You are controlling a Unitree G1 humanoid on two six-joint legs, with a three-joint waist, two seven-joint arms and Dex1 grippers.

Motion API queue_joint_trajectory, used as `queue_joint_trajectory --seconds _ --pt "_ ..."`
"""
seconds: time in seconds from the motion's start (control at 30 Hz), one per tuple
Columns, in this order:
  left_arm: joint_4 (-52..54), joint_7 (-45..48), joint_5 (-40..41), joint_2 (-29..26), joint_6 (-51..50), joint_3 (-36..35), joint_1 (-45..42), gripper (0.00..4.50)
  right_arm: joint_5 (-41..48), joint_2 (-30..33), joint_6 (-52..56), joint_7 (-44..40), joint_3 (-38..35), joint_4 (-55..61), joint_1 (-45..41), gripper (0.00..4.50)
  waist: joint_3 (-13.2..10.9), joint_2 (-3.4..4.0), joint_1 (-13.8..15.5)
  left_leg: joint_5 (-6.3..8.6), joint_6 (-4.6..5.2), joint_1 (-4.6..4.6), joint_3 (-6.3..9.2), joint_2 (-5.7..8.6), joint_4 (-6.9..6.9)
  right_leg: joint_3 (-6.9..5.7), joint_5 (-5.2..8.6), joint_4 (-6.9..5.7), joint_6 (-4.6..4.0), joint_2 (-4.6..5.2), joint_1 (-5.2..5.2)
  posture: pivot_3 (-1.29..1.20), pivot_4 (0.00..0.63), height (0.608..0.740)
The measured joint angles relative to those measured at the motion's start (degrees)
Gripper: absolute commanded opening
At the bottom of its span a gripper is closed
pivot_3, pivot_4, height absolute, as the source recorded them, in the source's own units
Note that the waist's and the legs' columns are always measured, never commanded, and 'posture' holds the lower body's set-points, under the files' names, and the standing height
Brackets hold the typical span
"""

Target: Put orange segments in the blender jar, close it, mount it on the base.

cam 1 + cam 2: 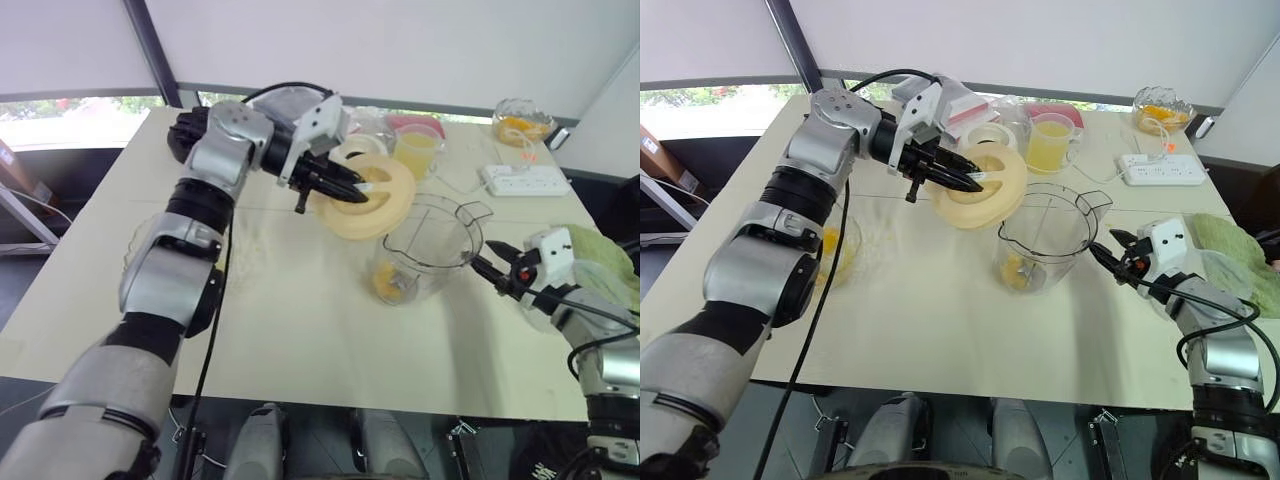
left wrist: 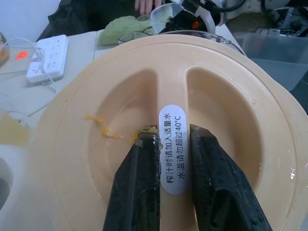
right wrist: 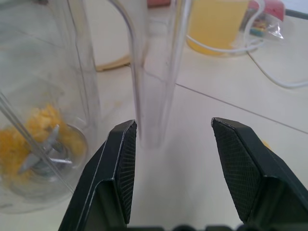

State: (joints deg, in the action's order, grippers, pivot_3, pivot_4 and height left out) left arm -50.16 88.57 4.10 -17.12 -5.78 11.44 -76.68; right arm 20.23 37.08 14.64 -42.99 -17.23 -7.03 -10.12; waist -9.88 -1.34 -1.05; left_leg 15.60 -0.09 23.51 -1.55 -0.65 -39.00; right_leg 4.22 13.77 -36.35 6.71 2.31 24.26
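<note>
The clear blender jar [image 1: 425, 250] stands open on the table with orange segments [image 1: 392, 283] around its blade. Its cream lid [image 1: 362, 200] hangs tilted in the air just left of and above the jar's rim. My left gripper [image 1: 352, 186] is shut on the lid's centre ridge [image 2: 172, 144], which carries a white label. My right gripper [image 1: 483, 266] is open above the table beside the jar's handle [image 3: 151, 72]; the handle lies just ahead of the gap between the fingertips, untouched.
A cup of orange juice [image 1: 417, 152] and the white blender base [image 1: 352, 147] stand behind the lid. A white power strip [image 1: 525, 179] and a glass bowl of orange pieces [image 1: 521, 120] lie at the back right. A green cloth [image 1: 600, 258] is at the right edge.
</note>
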Motion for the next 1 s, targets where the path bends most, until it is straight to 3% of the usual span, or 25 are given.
queue_joint_trajectory --seconds 0.43,1.0 --pt "0.9 -0.1 0.1 -0.3 -1.0 0.0 0.0 0.28 0.9 0.5 -0.6 -6.5 0.0 -3.3 -2.4 2.59 0.0 0.00 0.0 0.00 0.00 0.00 -0.01 0.00 0.00 0.00 0.00 0.00 0.00 0.00 0.00 0.00 0.150 0.740" --pt "3.4 0.0 0.1 -0.7 -2.0 0.0 0.6 0.28 0.2 0.7 -3.4 -8.0 0.5 -11.1 -7.9 2.59 0.0 0.01 -0.1 0.00 0.00 0.00 -0.01 0.00 0.00 0.00 -0.01 0.00 0.01 0.01 0.00 0.00 0.150 0.740"
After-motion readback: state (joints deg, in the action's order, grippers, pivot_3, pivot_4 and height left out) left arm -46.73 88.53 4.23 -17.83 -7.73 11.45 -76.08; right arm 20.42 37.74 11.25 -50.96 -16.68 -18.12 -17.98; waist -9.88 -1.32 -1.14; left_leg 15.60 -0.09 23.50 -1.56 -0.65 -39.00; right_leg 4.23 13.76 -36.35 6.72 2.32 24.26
